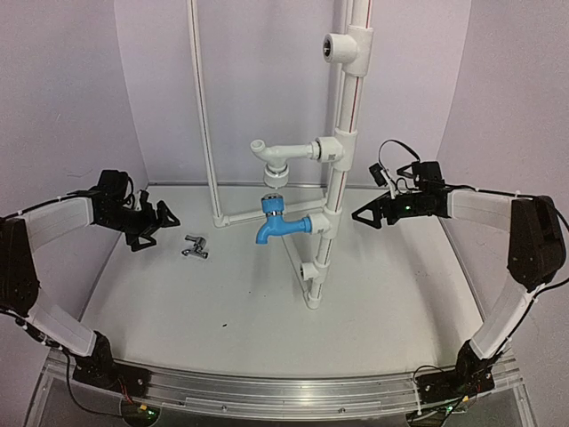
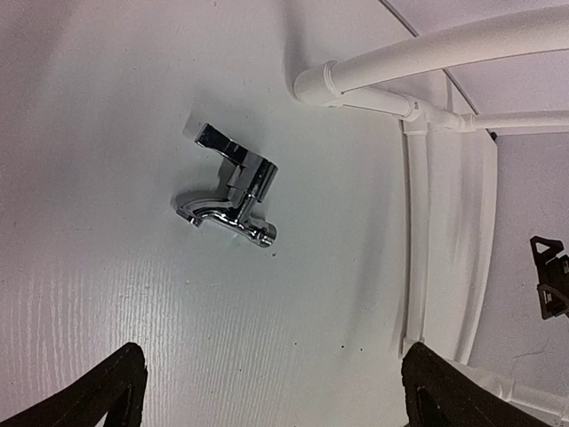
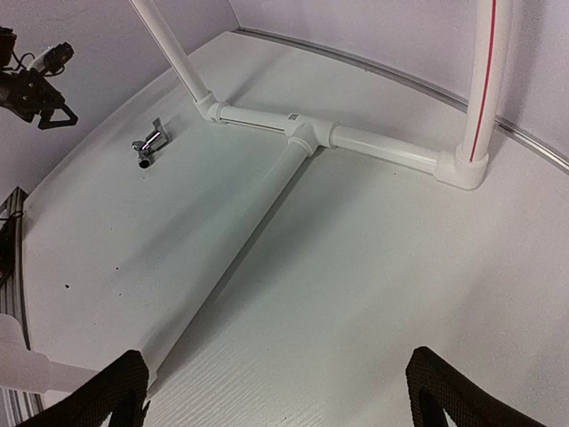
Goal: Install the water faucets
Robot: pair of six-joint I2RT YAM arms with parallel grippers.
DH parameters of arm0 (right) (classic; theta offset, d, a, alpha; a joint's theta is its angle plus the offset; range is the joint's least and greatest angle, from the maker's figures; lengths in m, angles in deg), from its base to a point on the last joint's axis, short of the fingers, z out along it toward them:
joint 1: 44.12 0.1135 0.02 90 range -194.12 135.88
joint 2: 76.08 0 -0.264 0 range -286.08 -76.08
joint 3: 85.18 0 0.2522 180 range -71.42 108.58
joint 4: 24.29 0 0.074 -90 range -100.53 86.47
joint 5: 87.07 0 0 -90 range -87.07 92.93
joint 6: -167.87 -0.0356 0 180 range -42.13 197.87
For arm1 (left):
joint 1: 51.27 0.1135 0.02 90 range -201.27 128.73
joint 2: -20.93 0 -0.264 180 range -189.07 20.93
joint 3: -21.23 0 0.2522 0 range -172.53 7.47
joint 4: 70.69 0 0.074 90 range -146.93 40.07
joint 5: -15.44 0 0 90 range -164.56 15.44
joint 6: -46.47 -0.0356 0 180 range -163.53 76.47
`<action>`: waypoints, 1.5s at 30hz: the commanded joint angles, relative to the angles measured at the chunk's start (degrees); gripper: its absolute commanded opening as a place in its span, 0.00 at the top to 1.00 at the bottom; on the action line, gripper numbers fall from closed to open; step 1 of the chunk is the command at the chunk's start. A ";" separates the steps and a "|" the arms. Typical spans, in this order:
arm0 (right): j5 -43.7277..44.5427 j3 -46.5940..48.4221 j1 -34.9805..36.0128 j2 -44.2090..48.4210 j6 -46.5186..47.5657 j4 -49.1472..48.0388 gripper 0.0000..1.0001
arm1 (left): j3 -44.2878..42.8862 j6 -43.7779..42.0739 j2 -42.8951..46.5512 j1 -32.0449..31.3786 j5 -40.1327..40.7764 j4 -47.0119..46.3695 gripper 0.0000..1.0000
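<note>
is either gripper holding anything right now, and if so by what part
Nothing is held. The left gripper and right gripper are both open and empty; the silver tap lies loose on the table.

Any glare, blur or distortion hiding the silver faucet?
Top external: even light, silver faucet small but sharp. Left wrist: crisp, bright reflections on its chrome, white pipes bowed by lens. Right wrist: faucet tiny, soft shadow beside base pipe.
</note>
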 commanded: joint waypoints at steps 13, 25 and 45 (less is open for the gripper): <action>-1.84 1.97 -0.12 -4.51 -0.62 -0.29 0.02 | -10.41 -1.22 -21.91 8.24 -13.21 -11.57 0.00; -3.88 3.06 -0.03 -5.85 -1.36 0.41 0.02 | -9.00 0.42 -31.10 9.37 -20.92 -23.51 0.16; -4.27 3.60 -0.01 -5.29 -2.32 0.79 0.02 | -10.08 10.55 -45.65 9.32 -36.54 -43.55 0.56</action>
